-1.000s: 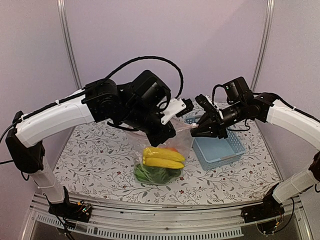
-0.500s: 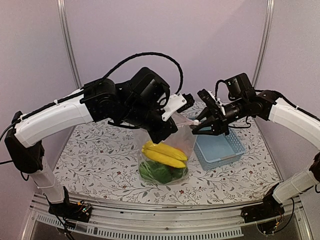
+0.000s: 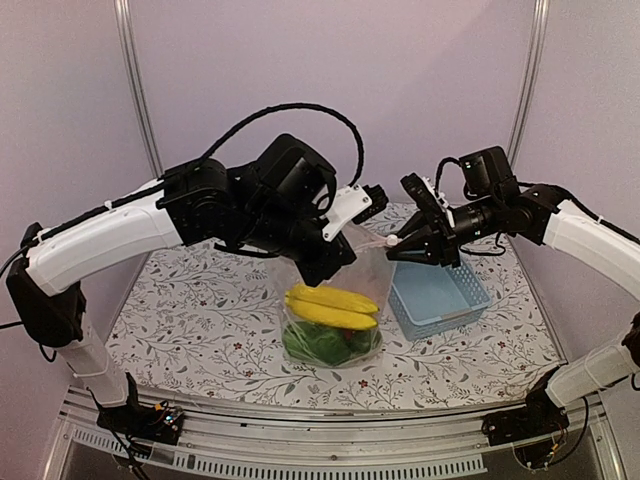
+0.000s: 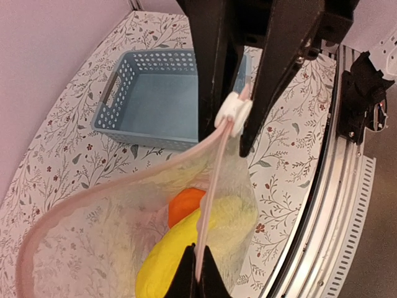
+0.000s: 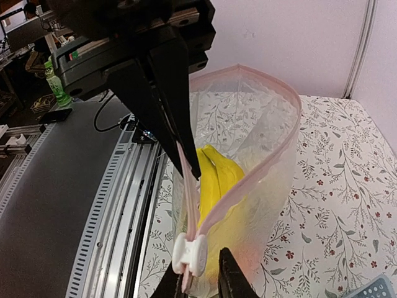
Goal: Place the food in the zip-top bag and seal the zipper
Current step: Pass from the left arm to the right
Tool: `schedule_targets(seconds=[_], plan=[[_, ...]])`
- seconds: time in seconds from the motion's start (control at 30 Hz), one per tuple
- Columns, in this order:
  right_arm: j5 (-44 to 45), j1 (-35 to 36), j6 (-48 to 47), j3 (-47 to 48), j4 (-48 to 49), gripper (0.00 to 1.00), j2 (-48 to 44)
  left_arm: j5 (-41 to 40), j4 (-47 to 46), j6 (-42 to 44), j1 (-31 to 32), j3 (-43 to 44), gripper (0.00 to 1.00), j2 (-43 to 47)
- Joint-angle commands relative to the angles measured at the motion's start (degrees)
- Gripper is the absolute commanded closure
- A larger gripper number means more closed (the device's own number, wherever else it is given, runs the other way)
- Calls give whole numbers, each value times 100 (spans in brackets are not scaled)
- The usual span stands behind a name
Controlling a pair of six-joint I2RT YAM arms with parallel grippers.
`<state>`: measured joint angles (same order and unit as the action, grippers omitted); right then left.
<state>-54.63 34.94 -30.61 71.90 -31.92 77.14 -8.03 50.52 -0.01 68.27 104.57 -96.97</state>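
Centre of the top view: the bag [image 3: 335,300] stands taller than a second ago, mouth up, bottom on the table [image 3: 200,320], and the right gripper [image 3: 398,243] has risen slightly. Left wrist view: the left gripper [image 4: 195,276] pinches the zipper [image 4: 211,174], which runs from bottom centre up to the slider [image 4: 234,110]. Right wrist view: the right gripper is closing around the slider, and the mouth gapes toward the upper right.

Quick count: one bag [image 3: 366,268] with one slider [image 5: 190,254], and one basket [image 3: 442,316] on the right. Inside the bag I can make out two bananas [image 3: 330,307], one orange [image 4: 185,205] and one green piece [image 3: 315,345]. Plus two arms: left arm [image 3: 105,235], right arm [image 3: 590,238].
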Motion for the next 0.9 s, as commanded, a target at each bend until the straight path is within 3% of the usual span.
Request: schedule_targets(seconds=[0.0,0.13,0.23,0.33,0.5,0.63,0.87], plan=[[-65,-22,117,-66,154,85,-147,42,-223,18,61,-78,100,166],[-68,-22,117,-41,160,96,-130,12,-257,25,55,-78,100,180],[-31,-22,95,-84,160,97,-120,-24,-294,28,55,-77,100,221],[-1,-22,86,-135,175,91,-150,-38,-315,40,60,-97,100,261],[37,-37,90,-141,185,100,-221,-108,-319,70,62,-120,100,248],[84,-31,15,-158,143,100,-252,-209,-491,141,69,93,68,216],[-76,-31,-208,-129,-64,100,-300,81,-1280,458,70,134,45,285]])
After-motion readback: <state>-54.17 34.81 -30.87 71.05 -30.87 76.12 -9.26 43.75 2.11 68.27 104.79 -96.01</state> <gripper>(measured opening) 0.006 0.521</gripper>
